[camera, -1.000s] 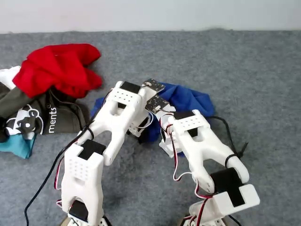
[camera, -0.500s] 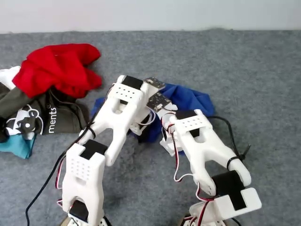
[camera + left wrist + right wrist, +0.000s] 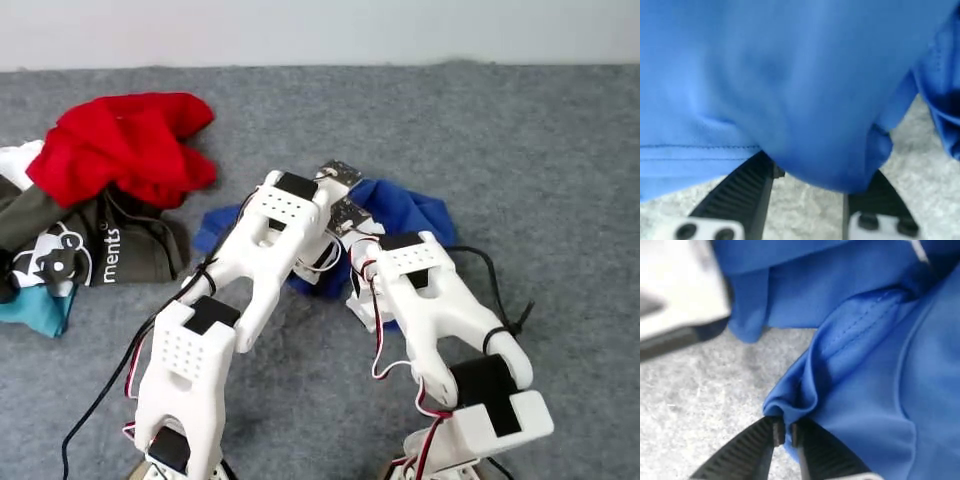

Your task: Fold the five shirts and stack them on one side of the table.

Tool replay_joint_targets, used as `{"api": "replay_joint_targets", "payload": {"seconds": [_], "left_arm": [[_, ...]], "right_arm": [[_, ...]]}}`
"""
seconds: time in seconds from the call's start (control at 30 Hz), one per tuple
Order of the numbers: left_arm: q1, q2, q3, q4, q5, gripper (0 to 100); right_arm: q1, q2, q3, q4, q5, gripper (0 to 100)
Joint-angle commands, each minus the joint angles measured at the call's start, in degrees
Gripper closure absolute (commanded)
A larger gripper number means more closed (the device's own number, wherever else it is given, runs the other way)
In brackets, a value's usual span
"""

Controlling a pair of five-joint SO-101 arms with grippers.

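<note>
Swinging across since a second ago, the white plastic left arm (image 3: 265,240) now leans farther toward its neighbour, its wrist over the crumpled blue shirt (image 3: 405,212). The white plastic right arm (image 3: 430,300) has hardly shifted. Both arms are blocky, with perforated shells, black motor blocks and thin red, black and white wires running along them. The left gripper (image 3: 812,180) has two black ribbed fingers (image 3: 740,192) standing partly open, their tips hidden under a smooth, sagging bulge of the blue cloth with a stitched hem. The right gripper (image 3: 784,432) is pinched tight on a small rounded fold at the shirt's seamed edge, just above the table. That shirt lies bunched mid-table on the grey felt-like table cover (image 3: 520,140), much of it hidden by the two wrists. Farther off, at the left edge, sits a heap: a rumpled red shirt (image 3: 125,145) on top, a dark shirt with a white printed figure (image 3: 75,250) beneath it, a teal shirt (image 3: 30,308) poking out at the near side, and a bit of white shirt (image 3: 18,160) at the edge. That makes two arms, two grippers and five shirts, all crumpled.
</note>
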Motion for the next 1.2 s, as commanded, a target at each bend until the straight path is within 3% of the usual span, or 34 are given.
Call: {"api": "replay_joint_targets", "payload": {"seconds": [0.0, 0.1, 0.23, 0.4, 0.57, 0.87, 1.17], "left_arm": [[11.5, -0.3, -3.7, -4.3, -0.2, 89], [11.7, 0.1, -4.0, -4.5, -0.3, 99], [11.8, -1.5, -6.1, -2.1, -0.3, 99], [11.7, -7.7, -13.0, 6.9, -0.3, 99], [11.4, -15.2, -19.2, 17.4, -7.7, 99], [5.1, -29.8, -19.5, 17.1, -12.2, 99], [-2.4, -23.0, -15.7, 14.9, -12.0, 98]], "right_arm": [[-1.8, 3.3, -0.3, 0.4, 1.8, 98.8], [-1.9, 3.3, -0.3, 0.4, 1.8, 98.8], [-1.9, 3.3, -0.3, 0.4, 1.8, 98.8], [-1.9, 3.4, -0.3, 0.4, 1.8, 98.8], [-1.9, 3.4, -0.3, 0.4, 1.8, 98.8], [-1.2, 3.3, -0.2, 0.5, 1.8, 98.8], [3.1, -4.7, -1.7, 4.0, 1.9, 98.8]]}}
